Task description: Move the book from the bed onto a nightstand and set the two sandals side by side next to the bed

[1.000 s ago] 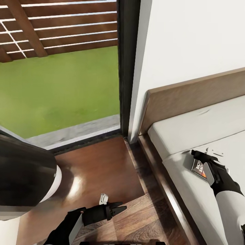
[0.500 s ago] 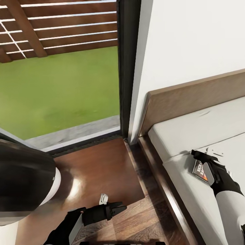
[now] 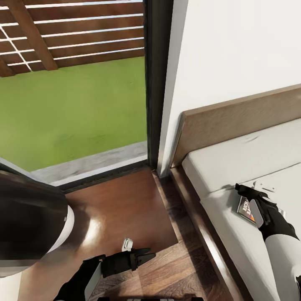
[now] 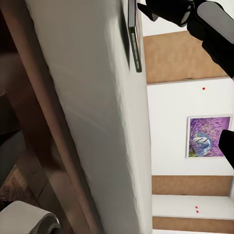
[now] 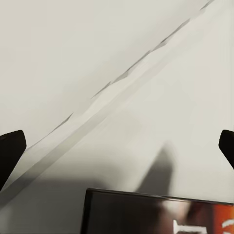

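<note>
The book (image 3: 245,208) lies flat on the bed (image 3: 234,163) near its edge, a dark and orange paperback with white lettering. My right gripper (image 3: 246,196) hovers just over it, open. In the right wrist view its fingertips (image 5: 9,146) stand wide apart, with the book's (image 5: 146,214) dark edge between and below them. The left wrist view takes in the mattress (image 4: 92,97) from the side, the book (image 4: 135,39) edge-on and the right gripper (image 4: 180,9) above it. My left gripper (image 3: 148,253) hangs open and empty over the nightstand (image 3: 121,209). The sandals are out of view.
The nightstand's glossy dark top fills the corner between the bed frame (image 3: 200,225) and a black-framed window (image 3: 156,83) looking onto grass. The headboard (image 3: 234,121) stands against a white wall. Wood-plank floor (image 3: 179,276) runs beside the bed. A purple picture (image 4: 209,136) hangs on the far wall.
The right gripper has crept very slightly along the bed over the book. The left arm has not moved.
</note>
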You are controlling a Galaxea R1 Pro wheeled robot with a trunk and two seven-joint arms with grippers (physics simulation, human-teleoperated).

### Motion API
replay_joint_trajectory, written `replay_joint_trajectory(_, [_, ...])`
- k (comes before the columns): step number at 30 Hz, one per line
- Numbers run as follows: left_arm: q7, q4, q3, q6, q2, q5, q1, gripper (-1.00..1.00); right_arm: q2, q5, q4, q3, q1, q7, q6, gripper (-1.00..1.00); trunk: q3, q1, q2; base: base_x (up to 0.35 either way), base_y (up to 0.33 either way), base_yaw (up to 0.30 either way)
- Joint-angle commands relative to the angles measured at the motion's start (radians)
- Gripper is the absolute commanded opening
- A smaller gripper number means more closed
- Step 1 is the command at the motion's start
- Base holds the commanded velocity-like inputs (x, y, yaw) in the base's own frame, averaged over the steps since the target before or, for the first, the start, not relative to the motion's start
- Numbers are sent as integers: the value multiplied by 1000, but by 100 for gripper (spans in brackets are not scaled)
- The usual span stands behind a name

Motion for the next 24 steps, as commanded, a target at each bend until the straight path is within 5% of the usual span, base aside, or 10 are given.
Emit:
replay_joint_trajectory(1, [-2, 0, -1, 10, 1, 5, 0, 100, 0, -6, 0, 1, 0, -6, 8, 100, -1, 0, 0, 0, 0, 0])
replay_joint_trajectory(24, [-2, 0, -1, 10, 0, 5, -1, 100, 0, -6, 0, 1, 0, -5, 8, 100, -1, 0, 0, -37, 0, 0])
